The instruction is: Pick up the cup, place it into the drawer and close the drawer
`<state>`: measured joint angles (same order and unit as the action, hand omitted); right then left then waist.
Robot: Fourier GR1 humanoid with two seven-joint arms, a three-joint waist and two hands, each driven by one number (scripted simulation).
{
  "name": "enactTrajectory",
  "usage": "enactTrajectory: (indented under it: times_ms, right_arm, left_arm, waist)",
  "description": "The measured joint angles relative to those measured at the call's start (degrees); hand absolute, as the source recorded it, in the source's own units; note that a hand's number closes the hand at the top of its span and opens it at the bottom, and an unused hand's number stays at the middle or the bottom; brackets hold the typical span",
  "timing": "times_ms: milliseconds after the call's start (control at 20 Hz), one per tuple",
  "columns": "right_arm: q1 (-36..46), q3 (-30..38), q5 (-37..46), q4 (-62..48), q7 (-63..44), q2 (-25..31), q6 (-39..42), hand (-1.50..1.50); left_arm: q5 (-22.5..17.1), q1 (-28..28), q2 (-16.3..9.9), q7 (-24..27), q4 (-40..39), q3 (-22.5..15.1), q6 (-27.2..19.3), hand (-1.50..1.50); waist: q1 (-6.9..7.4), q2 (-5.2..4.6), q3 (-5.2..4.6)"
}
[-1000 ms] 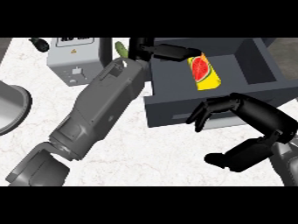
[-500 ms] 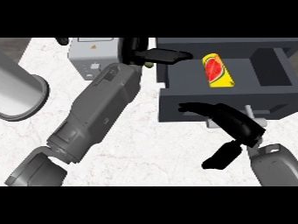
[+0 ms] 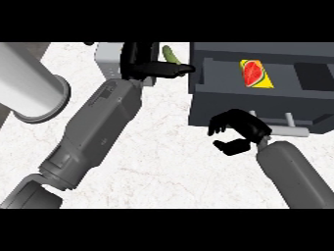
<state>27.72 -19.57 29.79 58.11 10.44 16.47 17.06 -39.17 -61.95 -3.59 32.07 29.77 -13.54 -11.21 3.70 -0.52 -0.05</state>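
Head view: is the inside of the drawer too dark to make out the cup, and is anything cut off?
Head view: the drawer interior is dark grey and shaded, yet the yellow-and-red cup stands out clearly against it; no glare shows on the white counter; the drawer's right side and the grey cylinder at left run past the frame edges; the left hand hides part of what lies behind it.

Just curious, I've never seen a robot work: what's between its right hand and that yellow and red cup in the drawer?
In the head view, only the drawer's dark front wall separates the right hand from the cup.
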Motion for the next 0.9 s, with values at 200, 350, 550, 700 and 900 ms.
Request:
enactTrajectory:
  times_ms: [200, 350, 550, 700, 900]
  right_arm:
    - [6.2, 3.9, -0.1, -10.6, 5.7, -0.7, -3.5, 1.50]
    - [10.7, 7.6, -1.1, -17.0, 8.7, 0.2, -5.3, 1.50]
    - [16.0, 12.2, -3.1, -23.7, 11.3, 1.7, -6.4, 1.50]
    - [16.7, 13.7, -4.8, -25.4, 12.8, 2.0, -5.1, 1.50]
    - [16.8, 15.1, -6.6, -26.4, 14.2, 2.4, -2.9, 1.50]
  left_arm:
    - [-0.2, 3.3, -1.9, -0.9, 2.9, -0.2, 2.0, -1.50]
    - [-0.3, 6.0, -3.4, -1.1, 4.8, -0.5, 4.0, -1.50]
    - [-0.4, 7.8, -4.4, -1.8, 7.1, -0.7, 5.2, -1.50]
    - [-0.6, 8.9, -5.7, -2.5, 8.4, -0.8, 6.6, -1.50]
    - [-0.7, 10.4, -7.1, -3.2, 9.7, -1.1, 8.5, -1.50]
  waist:
    - [1.58, -0.17, 0.08]
    - [2.80, -0.55, 0.22]
    - [4.10, -1.12, 0.49]
    - [4.69, -1.08, 0.64]
    - [5.24, -1.03, 0.72]
